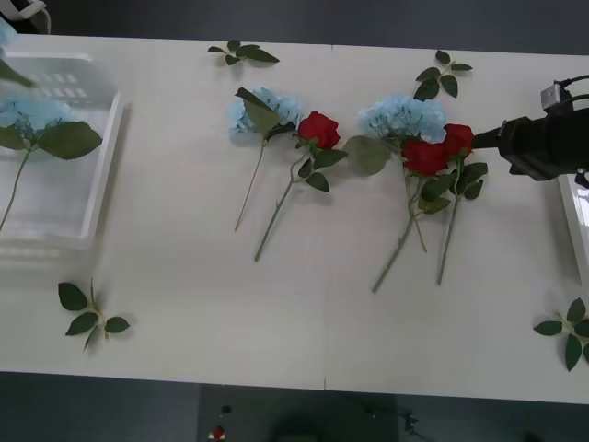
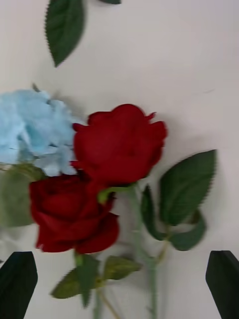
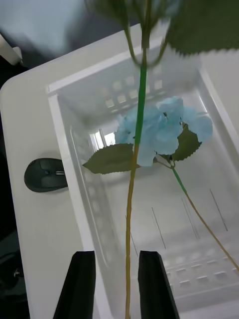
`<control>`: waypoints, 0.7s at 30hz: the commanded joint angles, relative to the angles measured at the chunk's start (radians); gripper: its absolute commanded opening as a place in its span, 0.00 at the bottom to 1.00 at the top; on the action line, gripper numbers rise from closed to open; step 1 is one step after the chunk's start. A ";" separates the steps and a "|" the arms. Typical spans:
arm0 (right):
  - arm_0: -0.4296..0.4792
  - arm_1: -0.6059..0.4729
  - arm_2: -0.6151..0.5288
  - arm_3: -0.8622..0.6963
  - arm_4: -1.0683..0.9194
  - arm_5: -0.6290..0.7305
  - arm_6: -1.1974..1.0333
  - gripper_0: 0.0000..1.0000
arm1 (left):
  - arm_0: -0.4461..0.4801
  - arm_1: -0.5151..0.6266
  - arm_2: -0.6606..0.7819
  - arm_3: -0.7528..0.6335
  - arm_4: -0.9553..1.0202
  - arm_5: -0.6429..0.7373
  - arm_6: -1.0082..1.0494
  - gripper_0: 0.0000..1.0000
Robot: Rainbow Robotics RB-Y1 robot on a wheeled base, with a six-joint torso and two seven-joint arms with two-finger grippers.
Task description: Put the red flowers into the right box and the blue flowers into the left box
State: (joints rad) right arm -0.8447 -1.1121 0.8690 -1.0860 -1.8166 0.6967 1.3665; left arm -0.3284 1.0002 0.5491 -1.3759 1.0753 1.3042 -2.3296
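Observation:
Three red flowers lie mid-table (image 1: 318, 129) (image 1: 425, 157) (image 1: 457, 138). Two blue flowers (image 1: 262, 110) (image 1: 403, 117) lie beside them. My right gripper (image 1: 492, 140) hovers just right of the rightmost rose, open, its fingers (image 2: 17, 281) apart on either side of that rose's stem below two roses (image 2: 119, 144) (image 2: 69, 214). The left box (image 1: 106, 157) holds one blue flower (image 3: 159, 129). My left gripper (image 3: 119, 284) is over that box, opening around the stem of another blue flower (image 3: 139, 99). The right box (image 1: 578, 221) shows as an edge at far right.
Loose leaf sprigs lie at the back (image 1: 244, 52) (image 1: 440, 75), front left (image 1: 90, 313) and front right (image 1: 569, 331). A black computer mouse (image 3: 45, 174) sits on the table beside the left box. The table's front middle is bare.

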 commanded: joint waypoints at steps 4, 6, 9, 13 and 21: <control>-0.060 0.040 -0.002 0.024 0.181 0.018 -0.130 1.00 | -0.018 0.005 -0.025 -0.022 0.037 0.003 0.055 1.00; -0.059 0.068 -0.002 0.040 0.221 0.010 -0.150 1.00 | -0.034 0.002 -0.029 -0.022 0.075 0.047 0.056 1.00; -0.060 0.109 -0.002 0.063 0.275 -0.005 -0.184 1.00 | -0.089 -0.037 -0.040 -0.022 0.135 0.130 0.056 1.00; -0.066 0.167 -0.002 0.107 0.310 -0.036 -0.191 1.00 | -0.179 -0.123 -0.104 -0.023 0.153 0.161 0.082 1.00; -0.094 0.253 -0.002 0.221 0.338 -0.063 -0.193 1.00 | -0.365 -0.293 -0.278 -0.026 -0.066 0.159 0.279 1.00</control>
State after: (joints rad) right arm -0.8882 -0.8694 0.8811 -0.8982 -1.4948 0.6373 1.2176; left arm -0.6334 0.7357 0.2873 -1.3757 1.0586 1.4632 -2.0744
